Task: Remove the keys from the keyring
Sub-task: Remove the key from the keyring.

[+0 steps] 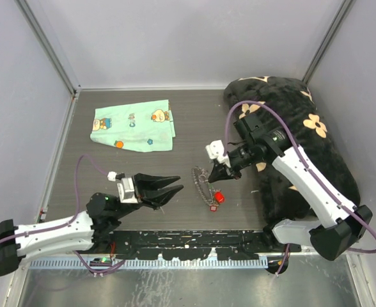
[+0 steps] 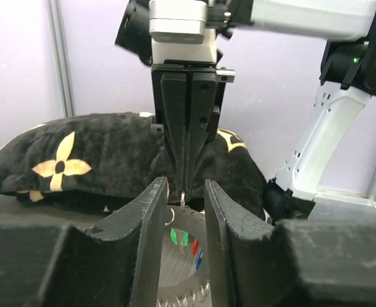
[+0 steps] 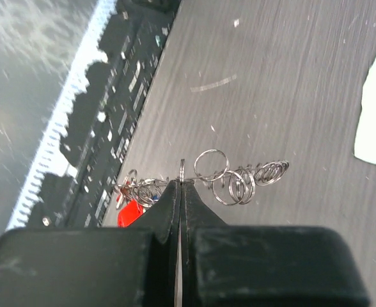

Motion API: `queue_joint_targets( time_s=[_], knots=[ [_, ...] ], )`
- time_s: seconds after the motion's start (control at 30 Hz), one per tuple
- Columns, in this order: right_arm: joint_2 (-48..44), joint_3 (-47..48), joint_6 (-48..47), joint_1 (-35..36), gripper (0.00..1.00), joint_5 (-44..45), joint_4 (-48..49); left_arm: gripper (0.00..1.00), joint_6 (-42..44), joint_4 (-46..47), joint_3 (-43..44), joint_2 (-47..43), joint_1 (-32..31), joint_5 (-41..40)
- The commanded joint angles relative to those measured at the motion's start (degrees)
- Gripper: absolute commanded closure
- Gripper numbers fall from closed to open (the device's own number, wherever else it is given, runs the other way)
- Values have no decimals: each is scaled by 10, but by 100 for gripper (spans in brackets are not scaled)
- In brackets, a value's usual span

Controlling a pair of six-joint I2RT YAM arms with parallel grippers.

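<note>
Silver wire forms the keyring point(image 1: 201, 179), which is held up by the right claw above the middle of the dark table point(image 1: 188, 128), between the two arms. The keys point(image 1: 218, 197) are gathered at its near end. One red head is plain from above, and green, red and blue heads are seen in the left wrist view.

The right claw point(image 1: 213, 174) is closed fully, and a thin upright piece of the ring's wire is pinched between its tips, so the ring is steadied on that side. The left claw point(image 1: 177, 190) is partly open, with nothing between its fingers, and is aimed at the ring from the left without touching it.

No key is seen lying apart from the ring, so the task is judged to be at its start, with the ring secured and the first key not yet gripped.

For the next move, the left claw would need to be brought forward and lowered onto a single key head, then closed on that key alone. The key would then have to be worked along the wire to its split while the ring is kept from turning. Because the keys are small and crowded, a neighbouring key or the fringe could easily be caught instead.
</note>
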Motion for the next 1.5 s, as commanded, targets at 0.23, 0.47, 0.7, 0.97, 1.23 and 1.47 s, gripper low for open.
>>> queue_joint_targets(
  time_s=[0.23, 0.47, 0.7, 0.97, 1.23, 1.47],
  knots=[
    [55, 142, 65, 165, 99, 411, -62, 69, 46, -217, 57, 2, 0, 5],
    [69, 149, 79, 184, 99, 453, -60, 70, 50, -130, 71, 89, -4, -5],
    [74, 148, 79, 188, 99, 440, -60, 69, 73, -5, 81, 187, -10, -20],
    [71, 149, 75, 187, 99, 406, -65, 72, 102, 129, 87, 275, -11, -19],
    [70, 144, 68, 185, 99, 375, -70, 76, 109, 142, 103, 309, -11, -25],
    [68, 145, 65, 180, 99, 358, -72, 77, 110, 142, 107, 325, -11, -23]
  ],
)
